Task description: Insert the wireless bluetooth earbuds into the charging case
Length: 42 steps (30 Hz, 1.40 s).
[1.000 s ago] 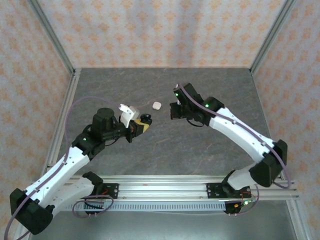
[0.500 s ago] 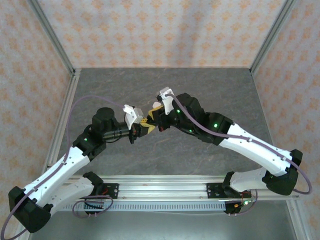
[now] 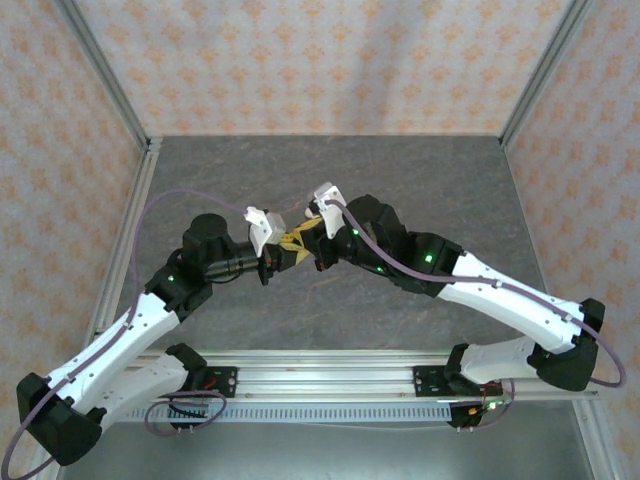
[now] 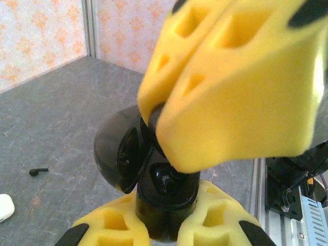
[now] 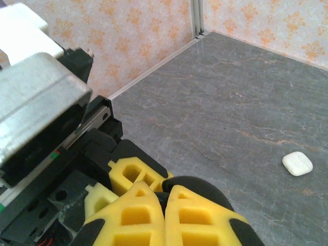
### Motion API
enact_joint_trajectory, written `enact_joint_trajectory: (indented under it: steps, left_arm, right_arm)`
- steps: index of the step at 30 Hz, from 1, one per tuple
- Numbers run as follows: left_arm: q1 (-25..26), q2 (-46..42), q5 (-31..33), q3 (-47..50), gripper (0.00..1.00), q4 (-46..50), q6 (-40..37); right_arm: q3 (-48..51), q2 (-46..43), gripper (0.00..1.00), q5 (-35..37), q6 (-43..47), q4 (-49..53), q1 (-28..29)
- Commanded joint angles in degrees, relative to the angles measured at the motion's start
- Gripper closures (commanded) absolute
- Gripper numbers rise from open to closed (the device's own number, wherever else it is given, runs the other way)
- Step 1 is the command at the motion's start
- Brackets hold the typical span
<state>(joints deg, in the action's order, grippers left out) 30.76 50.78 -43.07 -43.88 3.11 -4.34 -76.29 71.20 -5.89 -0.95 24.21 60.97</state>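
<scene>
My left gripper (image 4: 165, 221) is shut on a black charging case (image 4: 166, 192) and holds it upright, with the lid (image 4: 119, 151) swung open to the left. My right gripper (image 4: 156, 117) reaches in from above with its yellow fingers (image 4: 241, 87) closed. A dark sliver of a black earbud is pinched at their tips, right at the case mouth. A glossy black shape sits in the case well. From the top view the two grippers meet mid-table, left gripper (image 3: 287, 251) and right gripper (image 3: 303, 234). Another black earbud (image 4: 38, 171) lies on the table.
A small white case (image 5: 297, 164) lies on the grey table (image 3: 420, 180) beyond the grippers, and its edge shows again as the white case (image 4: 3, 207). Patterned walls and metal posts enclose the table. The mounting rail (image 3: 330, 375) runs along the near edge.
My right arm has swung left from mid-table to the left gripper and brought its closed fingers up to the open black case. The left gripper shifted slightly right to meet it.
</scene>
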Motion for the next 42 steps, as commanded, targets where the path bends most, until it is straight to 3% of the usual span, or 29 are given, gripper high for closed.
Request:
enact_joint_trajectory:
  steps: [1, 17, 28, 42]
  left_arm:
    - [0.53, -0.51, -0.21, -1.92, 1.0, -3.14, 1.0]
    - [0.48, 0.02, 0.22, -2.54, 1.0, -3.29, 1.46]
    - [0.61, 0.24, 0.7, -2.57, 1.0, -2.77, 1.42]
    - [0.61, 0.76, 2.27, -2.12, 1.0, -2.76, 1.17]
  right_arm:
    - [1.07, -1.95, 0.97, 1.16, 1.02, -2.07, 0.29]
    - [2.46, -1.3, 0.96, 1.17, -1.5, -1.23, 0.2]
    - [0.4, -1.64, 0.61, 1.47, -3.29, -0.2, 0.19]
    - [-7.73, -3.08, 0.5, 5.7, -7.24, 5.34, -1.32]
